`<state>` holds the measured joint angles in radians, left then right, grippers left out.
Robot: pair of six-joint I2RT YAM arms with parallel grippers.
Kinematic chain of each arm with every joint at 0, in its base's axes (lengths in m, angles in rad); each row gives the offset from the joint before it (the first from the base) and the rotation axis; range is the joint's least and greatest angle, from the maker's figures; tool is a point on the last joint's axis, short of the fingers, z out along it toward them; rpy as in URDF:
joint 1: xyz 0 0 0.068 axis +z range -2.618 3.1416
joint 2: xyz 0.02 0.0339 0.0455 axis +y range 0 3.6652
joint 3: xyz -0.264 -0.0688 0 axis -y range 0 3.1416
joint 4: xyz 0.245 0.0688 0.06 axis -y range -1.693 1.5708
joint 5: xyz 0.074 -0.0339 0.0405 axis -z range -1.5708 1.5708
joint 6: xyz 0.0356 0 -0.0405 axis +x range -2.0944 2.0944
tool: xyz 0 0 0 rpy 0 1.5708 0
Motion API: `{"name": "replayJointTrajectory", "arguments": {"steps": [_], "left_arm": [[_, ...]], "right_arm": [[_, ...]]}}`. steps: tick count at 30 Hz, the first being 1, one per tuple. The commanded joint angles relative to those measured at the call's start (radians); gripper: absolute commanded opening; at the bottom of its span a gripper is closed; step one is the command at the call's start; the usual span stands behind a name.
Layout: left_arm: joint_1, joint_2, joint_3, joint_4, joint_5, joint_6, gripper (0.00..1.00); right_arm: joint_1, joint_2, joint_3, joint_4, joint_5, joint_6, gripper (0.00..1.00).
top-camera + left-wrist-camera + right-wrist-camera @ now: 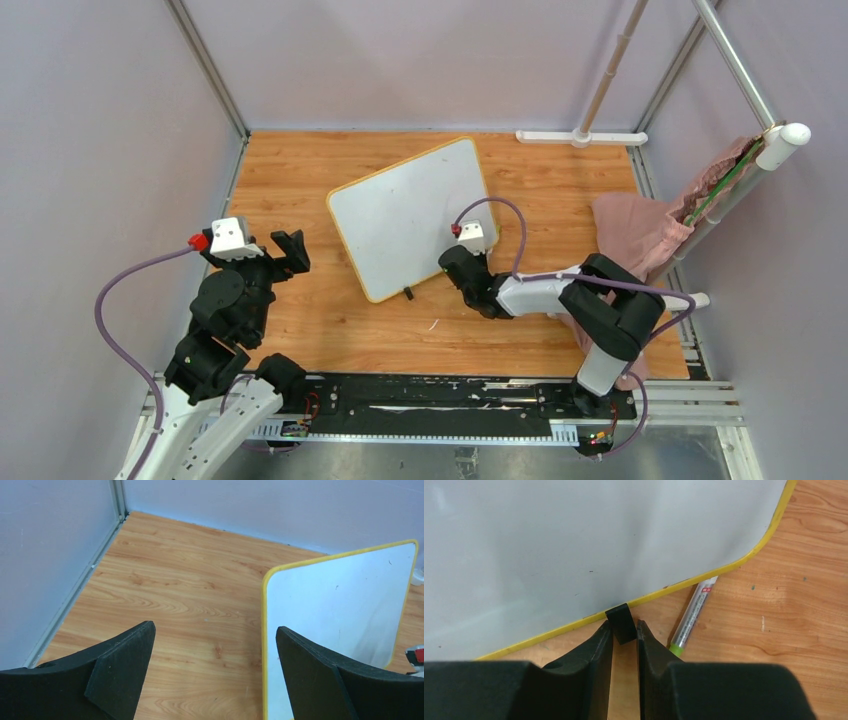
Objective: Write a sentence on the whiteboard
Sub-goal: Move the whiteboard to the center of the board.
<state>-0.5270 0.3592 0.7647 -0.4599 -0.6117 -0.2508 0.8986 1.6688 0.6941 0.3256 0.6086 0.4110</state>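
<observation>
The whiteboard (410, 215) lies askew on the wooden table, yellow-rimmed, its white face blank; no sentence is in view on it. My right gripper (625, 630) is at the board's near right edge, shut on one black clip foot (621, 622) of the whiteboard (574, 545). A silver marker with a green end (691, 617) lies on the wood just right of that gripper's fingers. My left gripper (285, 250) hovers left of the board, open and holding nothing; the left wrist view has the board's yellow edge (263, 630) between its fingers.
A second black clip foot (408, 293) sticks out at the board's near edge. A pink cloth (635, 230) is heaped at the right by a slanted pole. A white T-shaped pole base (580, 137) sits at the back. Walls close in left and rear.
</observation>
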Motion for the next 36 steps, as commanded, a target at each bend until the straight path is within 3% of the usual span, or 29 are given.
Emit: {"name": "replayJointTrajectory", "arguments": {"steps": [1,21,36], "left_arm": [[-0.010,0.007,0.016,0.004,-0.020,-0.004,0.97],[-0.025,0.011,0.012,0.005,-0.037,-0.008,0.97],[-0.034,0.015,0.005,0.018,-0.018,-0.002,0.97]], "right_arm": [[0.001,0.071,0.070,-0.110,0.150,0.121,0.00],[-0.024,0.328,0.390,-0.297,0.214,0.296,0.00],[-0.057,0.358,0.411,-0.202,0.103,0.131,0.00]]}}
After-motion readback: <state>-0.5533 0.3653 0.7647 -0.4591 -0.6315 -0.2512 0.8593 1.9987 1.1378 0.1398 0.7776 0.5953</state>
